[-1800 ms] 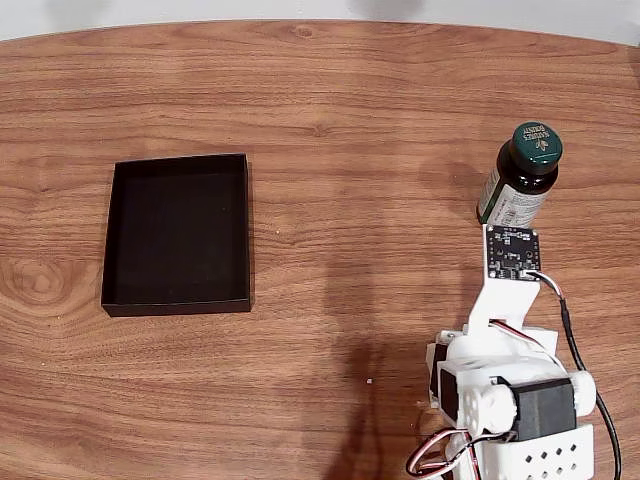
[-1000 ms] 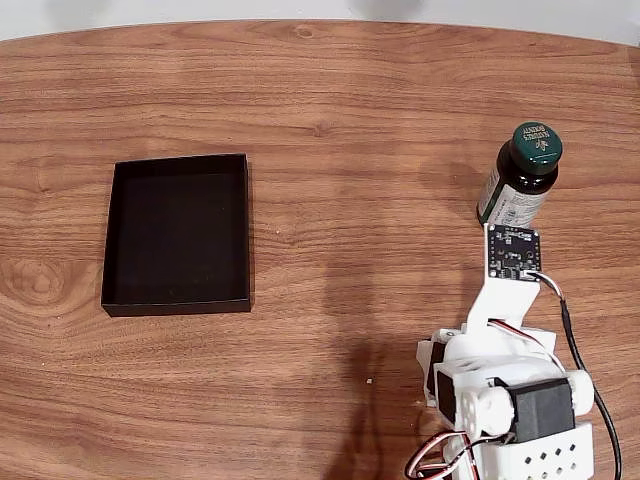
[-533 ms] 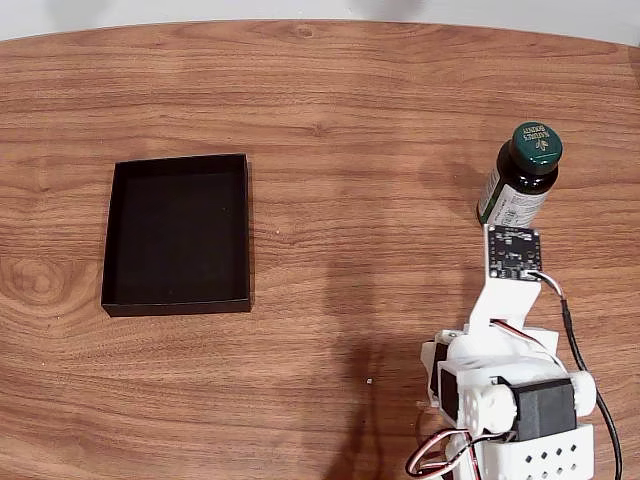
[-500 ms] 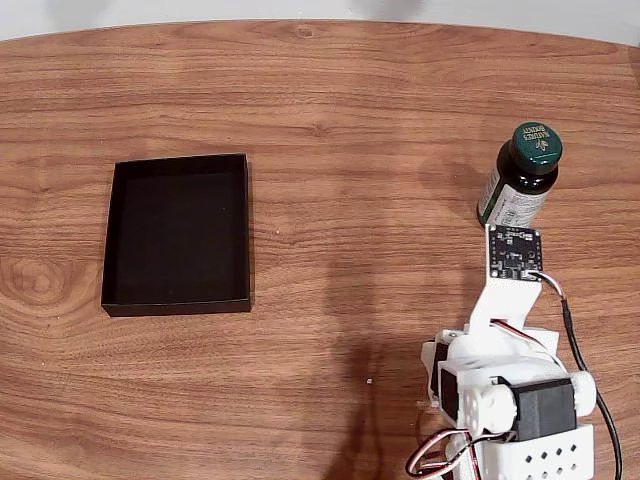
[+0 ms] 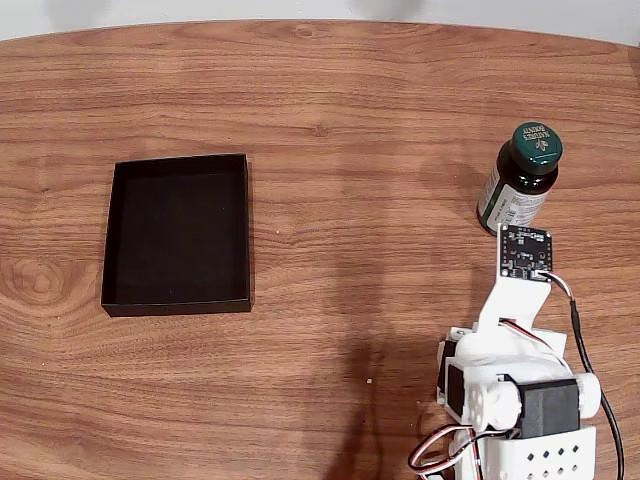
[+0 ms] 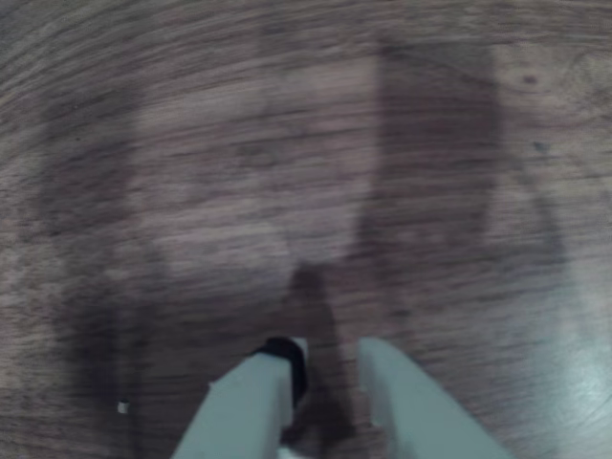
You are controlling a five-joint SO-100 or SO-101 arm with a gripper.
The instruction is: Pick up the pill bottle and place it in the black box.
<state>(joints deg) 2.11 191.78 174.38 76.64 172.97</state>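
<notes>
The pill bottle [image 5: 522, 180] is stood upright, green cap up, white label showing; the gripper [image 6: 325, 368] is seen with jaws slightly apart, holding nothing.

Glossy dark glass pill bottle [image 5: 520, 186], matt black box [image 5: 177, 234], smooth wood-grain table [image 5: 350, 120].

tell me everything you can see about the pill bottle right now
In the fixed view the pill bottle is a small dark green bottle, seemingly glass, with a round green screw cap bearing pale lettering and a white printed label on its side. It stands upright on the wooden table, cap on, near the right edge of the picture, far from the black box at left. Nothing grips it; the arm's wrist sits just below it in the picture. Whether they touch cannot be told.
</notes>
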